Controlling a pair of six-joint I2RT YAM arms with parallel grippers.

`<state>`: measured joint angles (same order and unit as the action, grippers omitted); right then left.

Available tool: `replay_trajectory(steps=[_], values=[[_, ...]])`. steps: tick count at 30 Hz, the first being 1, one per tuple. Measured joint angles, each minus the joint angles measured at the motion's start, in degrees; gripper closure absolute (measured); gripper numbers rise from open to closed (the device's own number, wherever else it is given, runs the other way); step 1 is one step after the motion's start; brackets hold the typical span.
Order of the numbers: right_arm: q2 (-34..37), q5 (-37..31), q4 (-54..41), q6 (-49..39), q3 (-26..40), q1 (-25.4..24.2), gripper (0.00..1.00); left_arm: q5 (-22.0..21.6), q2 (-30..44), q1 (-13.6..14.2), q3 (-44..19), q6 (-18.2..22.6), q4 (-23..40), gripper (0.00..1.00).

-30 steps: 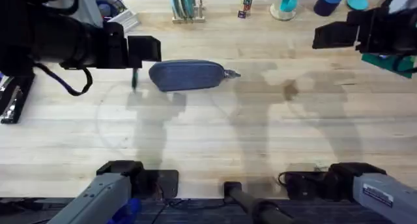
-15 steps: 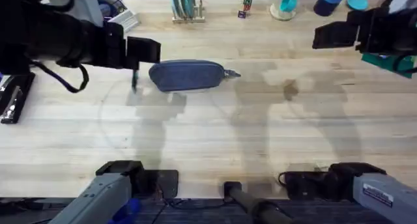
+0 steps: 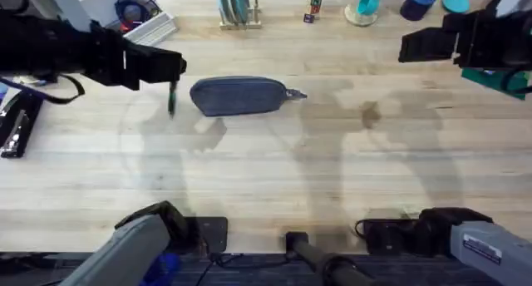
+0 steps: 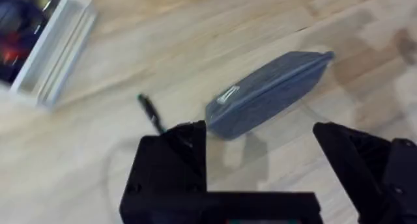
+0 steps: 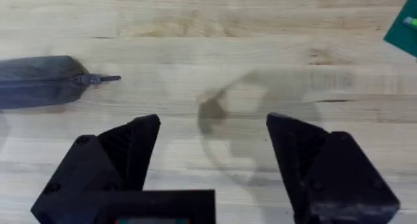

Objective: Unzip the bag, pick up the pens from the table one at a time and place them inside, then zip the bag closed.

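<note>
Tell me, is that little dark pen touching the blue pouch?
Apart. The left wrist view shows bare wood between the pen and the near end of the pouch; the overhead view shows the same gap.

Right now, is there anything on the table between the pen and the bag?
No. In the overhead view, bare table separates the pen from the bag. The left wrist view shows the same gap.

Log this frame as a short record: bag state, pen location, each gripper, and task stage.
bag: grey-blue pouch lying on the table, looks zipped, pull tab at its right end
pen: one dark pen on the table just left of the bag, apart from it
left gripper: open, empty, above the bag and pen
right gripper: open, empty, over bare table right of the bag
stage: no pen in the bag yet
</note>
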<state>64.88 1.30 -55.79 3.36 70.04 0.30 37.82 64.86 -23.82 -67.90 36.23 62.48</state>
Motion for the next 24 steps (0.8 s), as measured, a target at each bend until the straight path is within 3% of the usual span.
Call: replay_trajectory(steps=[5,9,20,24], values=[[0.00,0.02,-0.01,0.00,0.00,0.01,0.005,10.13,5.74,-3.25,0.00,12.09,0.50,0.010],[0.00,0.01,-0.01,0.00,0.00,0.01,0.005,15.39,10.74,-4.24,0.00,21.45,2.04,0.010],[0.00,0.02,0.00,0.00,0.00,0.00,0.005,19.04,23.25,-4.37,0.00,49.09,11.46,0.010],[0.00,0.02,0.00,0.00,0.00,0.00,0.005,18.95,29.17,-4.63,-0.02,58.28,10.48,0.009]])
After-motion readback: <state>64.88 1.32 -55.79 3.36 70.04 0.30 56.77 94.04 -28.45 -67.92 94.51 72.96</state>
